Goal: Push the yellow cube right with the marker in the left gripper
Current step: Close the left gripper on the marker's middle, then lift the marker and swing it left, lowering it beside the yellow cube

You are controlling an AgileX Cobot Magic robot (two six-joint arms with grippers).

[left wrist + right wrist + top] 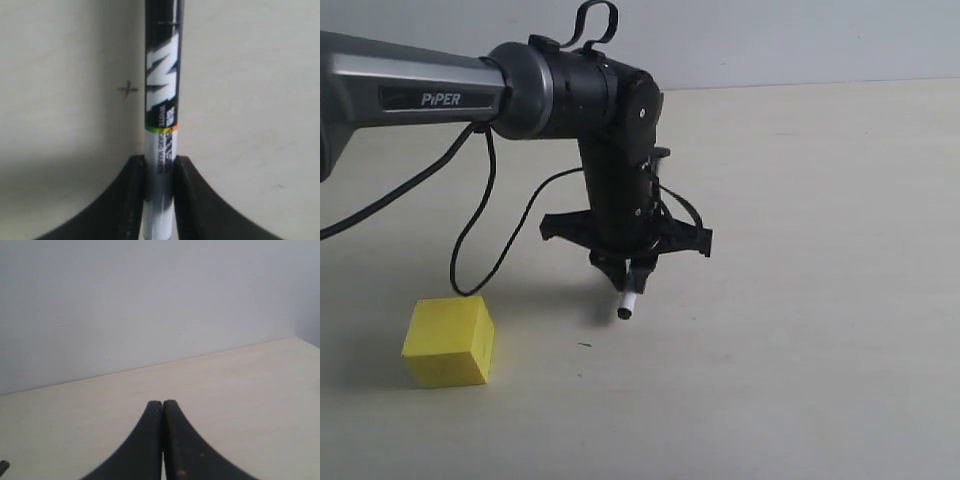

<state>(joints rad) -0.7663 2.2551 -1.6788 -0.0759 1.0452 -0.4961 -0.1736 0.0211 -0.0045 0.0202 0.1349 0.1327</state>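
Observation:
The yellow cube [448, 341] rests on the table at the lower left of the exterior view. My left gripper [625, 272] hangs above the table to the cube's right, pointing down and shut on the marker [629, 300], whose black end sticks out just over the surface. A clear gap separates the marker from the cube. In the left wrist view the marker [162, 100] runs straight out between the left gripper [160, 165] fingers, white barrel with black print. The cube does not show there. My right gripper [163, 405] is shut on nothing, and it is out of the exterior view.
The pale table [800, 330] spreads out around the arm. A black cable [470, 240] loops down from the left arm behind the cube. A small cross mark [127, 89] sits on the table near the marker. A light wall [150, 300] rises behind the table.

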